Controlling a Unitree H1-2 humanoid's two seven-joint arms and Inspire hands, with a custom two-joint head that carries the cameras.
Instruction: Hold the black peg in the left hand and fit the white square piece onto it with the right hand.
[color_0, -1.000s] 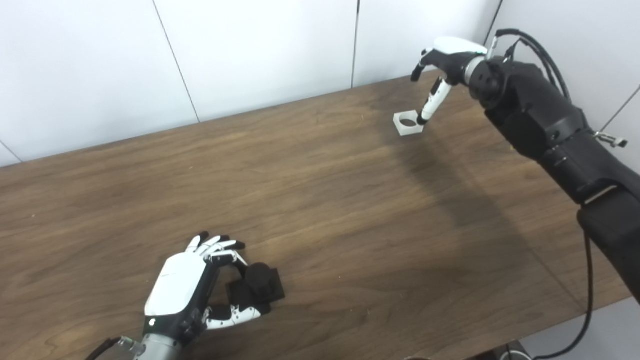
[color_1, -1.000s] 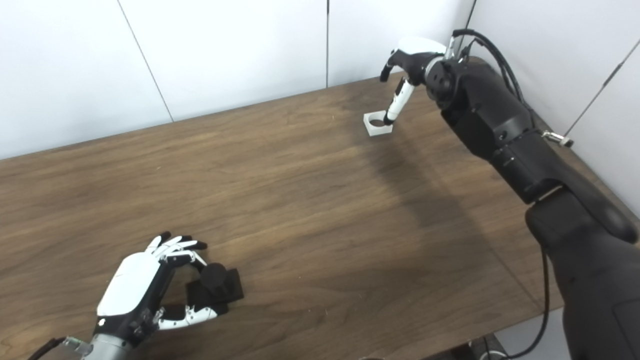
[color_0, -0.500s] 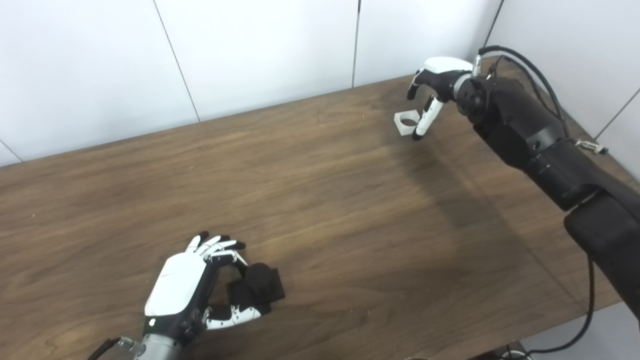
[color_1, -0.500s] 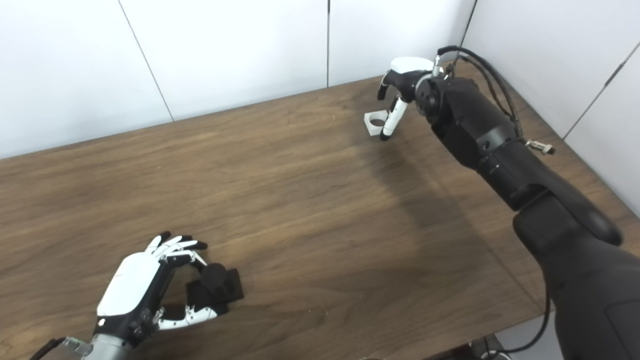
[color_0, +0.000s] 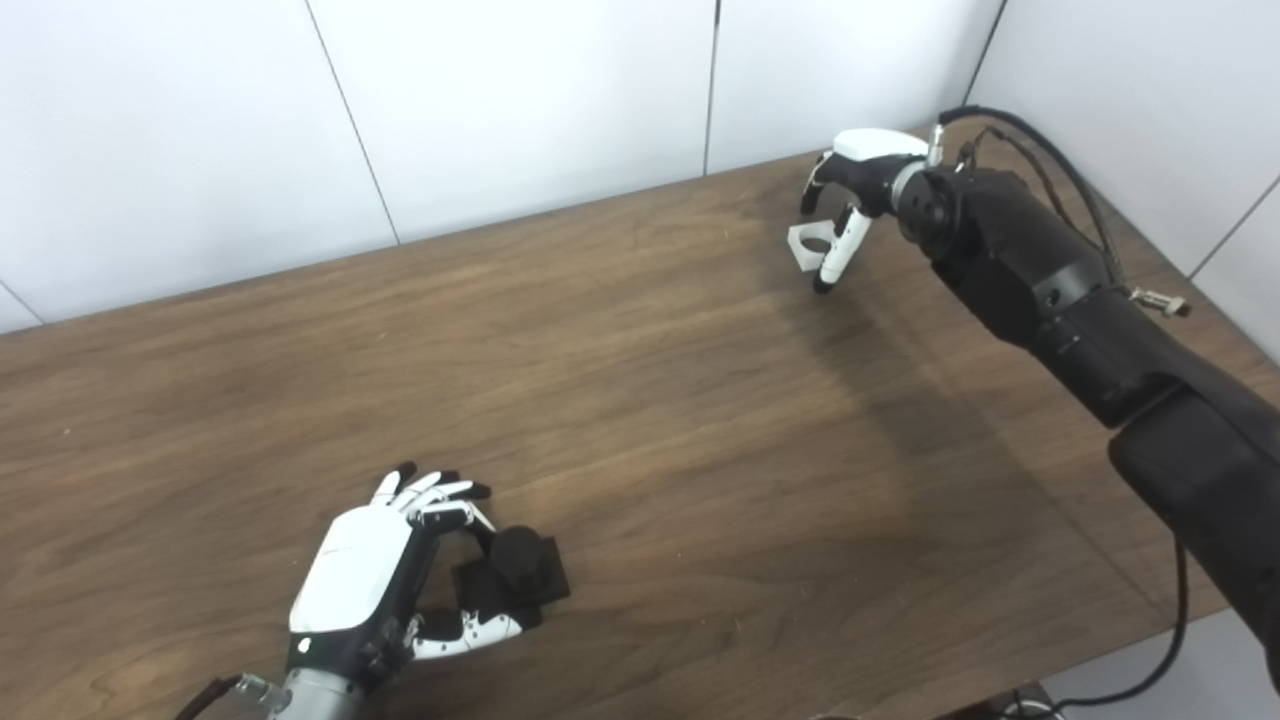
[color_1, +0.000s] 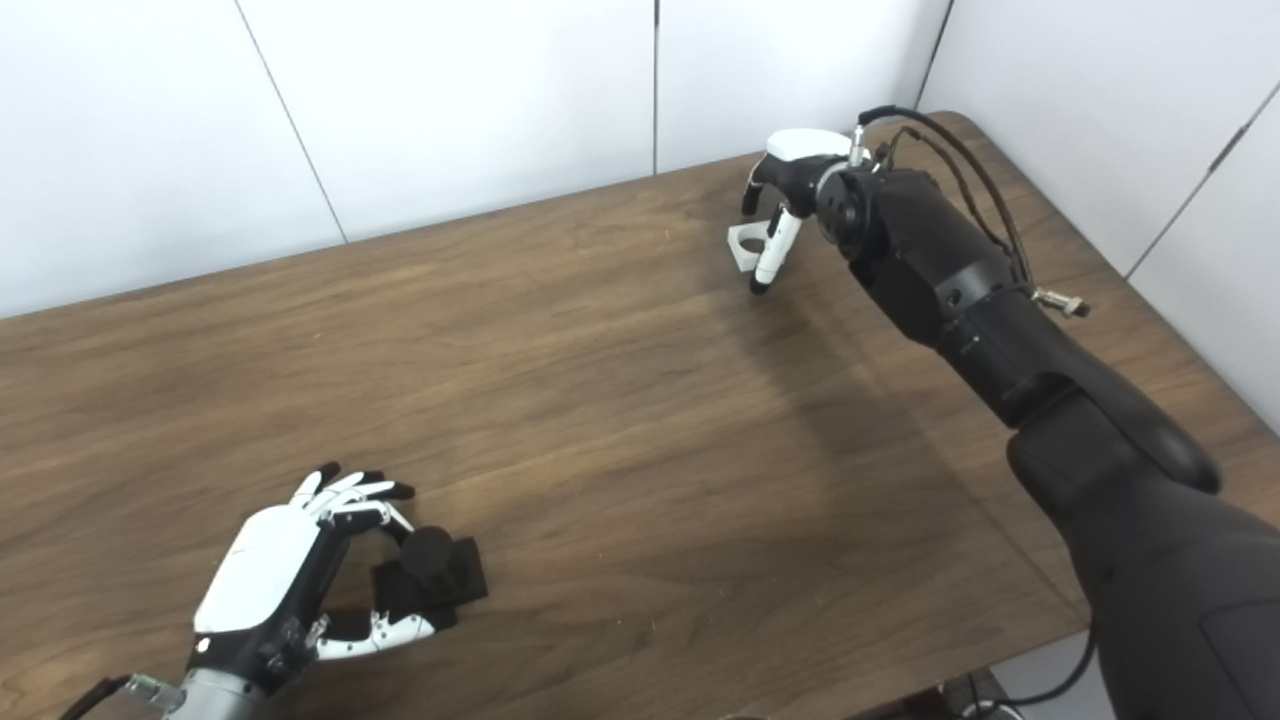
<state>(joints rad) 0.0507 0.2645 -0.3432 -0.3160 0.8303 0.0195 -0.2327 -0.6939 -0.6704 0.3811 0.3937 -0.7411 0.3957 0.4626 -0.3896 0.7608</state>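
Your right hand (color_0: 845, 200) hangs spread around the white square plastic piece with a round hole (color_0: 806, 241), far across the wooden table from the black peg on its square base (color_0: 515, 575), so closing off-centre could skid it away.

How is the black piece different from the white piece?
The black peg is dark, with a round post standing up from a square base; the white square piece is pale, with a round hole through it. The black peg sits near the front by the left hand; the white square piece sits far back at the right hand. Both rest on the table.
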